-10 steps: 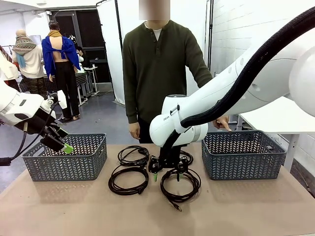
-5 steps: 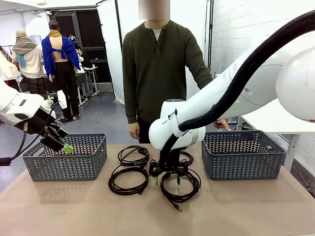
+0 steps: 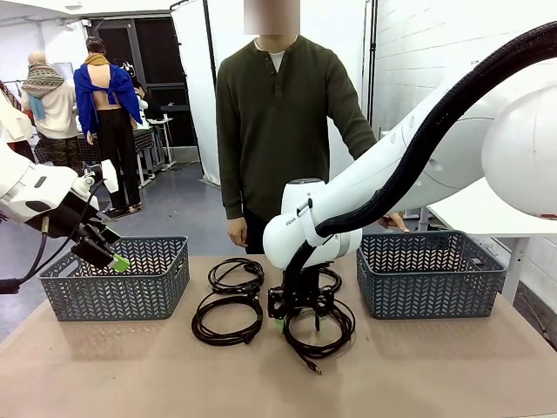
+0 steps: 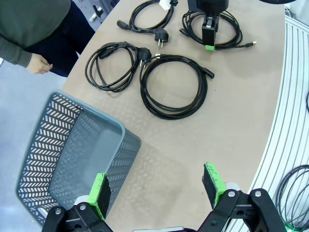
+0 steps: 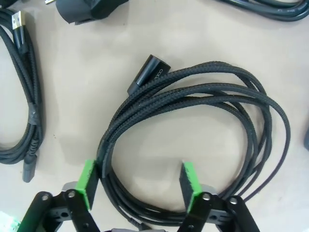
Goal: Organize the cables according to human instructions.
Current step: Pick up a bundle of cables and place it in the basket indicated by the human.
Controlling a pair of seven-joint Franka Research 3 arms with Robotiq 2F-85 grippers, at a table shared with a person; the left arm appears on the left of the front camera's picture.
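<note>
Four black coiled cables lie mid-table: far left (image 3: 235, 274), near left (image 3: 226, 319), far right (image 3: 331, 277) partly behind the arm, and near right (image 3: 324, 333). My right gripper (image 3: 300, 323) is down on the near-right coil. In the right wrist view this braided coil (image 5: 193, 101) lies under my right gripper (image 5: 139, 182), whose open green pads straddle the coil's left strands. My left gripper (image 3: 110, 256) hangs open over the left basket, and in its own view the left gripper (image 4: 155, 189) holds nothing. The human (image 3: 278, 122) stands at the far side.
A grey lattice basket (image 3: 113, 280) stands at the left and another basket (image 3: 431, 275) at the right. One hand of the person (image 3: 396, 222) rests by the right basket's far rim. The near table strip is bare.
My right gripper has come lower onto the near-right coil, and its jaws have drawn in slightly. The left arm has not moved.
</note>
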